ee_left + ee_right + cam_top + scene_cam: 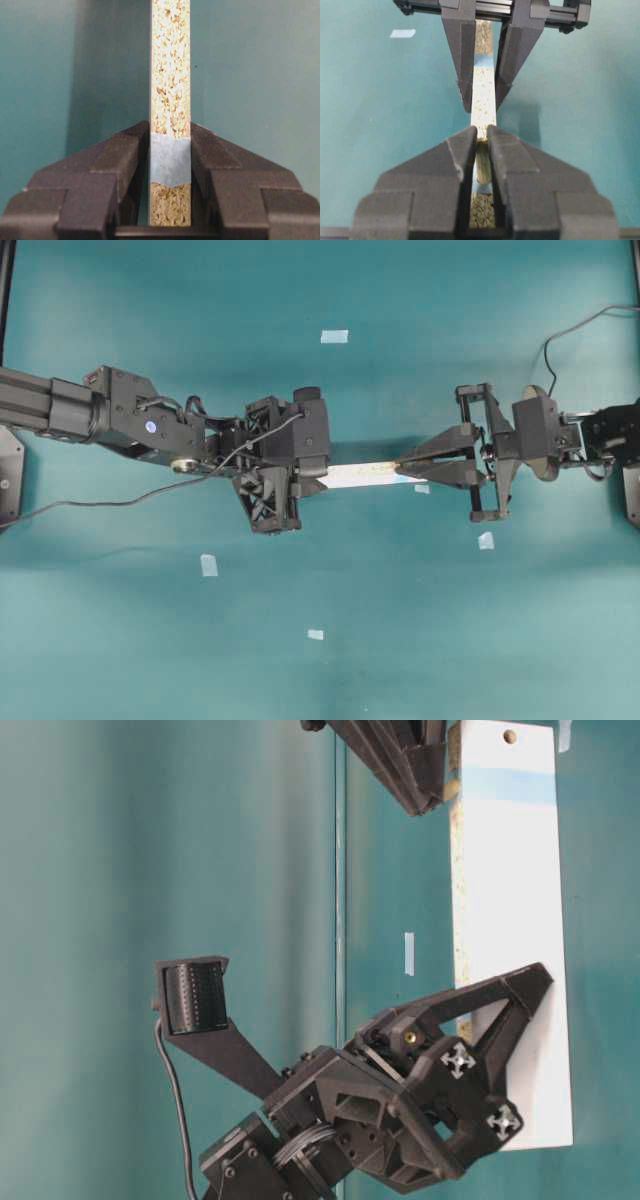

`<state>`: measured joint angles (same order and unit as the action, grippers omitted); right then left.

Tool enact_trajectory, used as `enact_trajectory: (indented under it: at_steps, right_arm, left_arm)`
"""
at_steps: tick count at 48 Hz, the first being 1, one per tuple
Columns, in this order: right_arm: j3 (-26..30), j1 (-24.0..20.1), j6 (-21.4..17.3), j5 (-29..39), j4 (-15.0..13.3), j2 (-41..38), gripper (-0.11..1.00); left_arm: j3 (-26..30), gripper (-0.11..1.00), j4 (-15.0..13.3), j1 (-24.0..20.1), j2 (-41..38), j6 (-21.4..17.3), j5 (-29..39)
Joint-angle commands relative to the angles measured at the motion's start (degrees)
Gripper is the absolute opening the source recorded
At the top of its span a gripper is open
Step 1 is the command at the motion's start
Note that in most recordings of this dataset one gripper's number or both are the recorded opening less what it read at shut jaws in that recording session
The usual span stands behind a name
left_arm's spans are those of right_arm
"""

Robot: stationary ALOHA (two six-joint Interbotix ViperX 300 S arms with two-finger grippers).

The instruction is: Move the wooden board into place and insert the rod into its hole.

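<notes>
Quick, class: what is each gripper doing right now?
Left gripper: shut on the wooden board, clamping its edge.
Right gripper: shut on the rod, above the board's end.

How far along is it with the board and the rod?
Done: the left claw holds the wooden board on edge. In hand: the right claw grips the rod over the board's edge. Left: seating it in the hole, apparently not yet done.

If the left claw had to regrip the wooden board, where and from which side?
Across its broad white faces near the taped end, as the left claw does now. The wooden board stands on edge, leaving the far end free for the right claw holding the rod.
</notes>
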<state>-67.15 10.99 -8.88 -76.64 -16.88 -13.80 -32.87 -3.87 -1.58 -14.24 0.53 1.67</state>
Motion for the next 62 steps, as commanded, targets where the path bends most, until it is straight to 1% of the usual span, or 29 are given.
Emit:
enact_trajectory:
  at_steps: [1, 13, 33, 43, 55, 62]
  right_arm:
    - [0.09, -0.09, 0.09, -0.09, 0.09, 0.0, 0.1]
    - [0.18, -0.18, 0.09, -0.35, 0.09, -2.64, 0.1]
    - [-2.72, -0.18, 0.09, -0.44, 0.35, -2.64, 0.1]
    - [-2.46, -0.18, 0.09, 0.26, 0.7, -2.64, 0.1]
    - [-3.16, -0.09, 0.09, 2.72, 2.55, -2.64, 0.1]
    - [-2.72, -0.18, 0.09, 4.48, 2.99, -2.64, 0.1]
  left_arm:
    - [0.18, 0.22, 0.09, 0.09, 1.23, 0.44, 0.18]
    - [0.26, 0.22, 0.09, 0.18, 1.23, 0.44, 0.18]
    - [0.35, 0.22, 0.0, 0.18, 1.23, 0.53, 0.18]
    - [0.35, 0.22, 0.0, 0.18, 1.32, 0.53, 0.18]
    - [0.44, 0.22, 0.0, 0.26, 1.23, 0.62, 0.18]
    - [0.53, 0.22, 0.0, 0.26, 1.23, 0.62, 0.18]
